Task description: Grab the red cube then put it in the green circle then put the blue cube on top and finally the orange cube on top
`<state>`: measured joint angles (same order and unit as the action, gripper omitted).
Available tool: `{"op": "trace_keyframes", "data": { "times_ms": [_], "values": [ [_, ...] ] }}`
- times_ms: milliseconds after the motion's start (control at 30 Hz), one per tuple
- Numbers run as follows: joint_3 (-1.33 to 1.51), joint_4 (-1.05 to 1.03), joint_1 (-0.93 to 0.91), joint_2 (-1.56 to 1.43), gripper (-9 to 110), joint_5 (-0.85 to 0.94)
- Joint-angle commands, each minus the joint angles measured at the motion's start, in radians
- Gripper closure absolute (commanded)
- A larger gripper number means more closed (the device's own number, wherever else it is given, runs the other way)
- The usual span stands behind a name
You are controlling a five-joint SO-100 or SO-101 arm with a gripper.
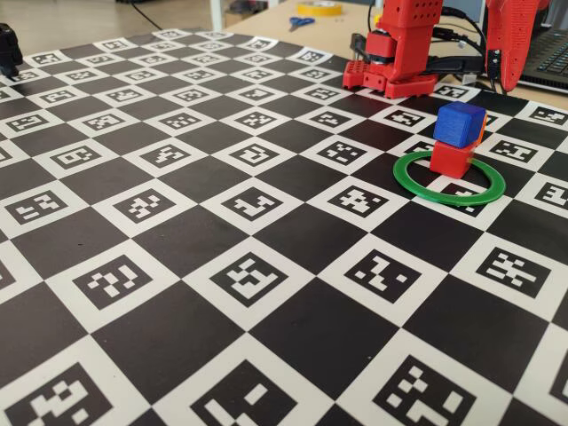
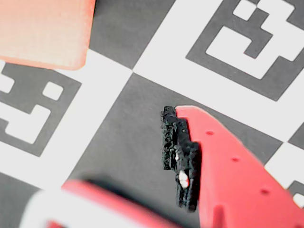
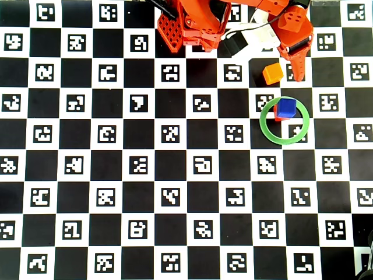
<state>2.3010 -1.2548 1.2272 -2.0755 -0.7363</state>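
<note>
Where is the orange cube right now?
In the overhead view the orange cube sits on the checkered board, outside and just above the green circle, with the gripper close to its right; it is not yet on the blue cube.

A flat black-and-white checkerboard mat with printed square markers (image 1: pixel 222 222) fills nearly the whole fixed view. Beyond its far edge, at the top of that frame, a pale wooden tabletop (image 1: pixel 266 19) shows. On it lie a pair of blue-handled scissors (image 1: pixel 301 22) and, just to their right, a yellow roll of tape (image 1: pixel 319 8).
</note>
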Motion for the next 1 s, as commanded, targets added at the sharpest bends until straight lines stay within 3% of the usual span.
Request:
{"op": "trace_keyframes", "data": {
  "times_ms": [0, 967],
  "values": [
    [0.009, 0.034, 0.005, 0.009, 55, -0.008],
    [0.104, 0.235, -0.086, 0.161, 59, 0.021]
  ]
}}
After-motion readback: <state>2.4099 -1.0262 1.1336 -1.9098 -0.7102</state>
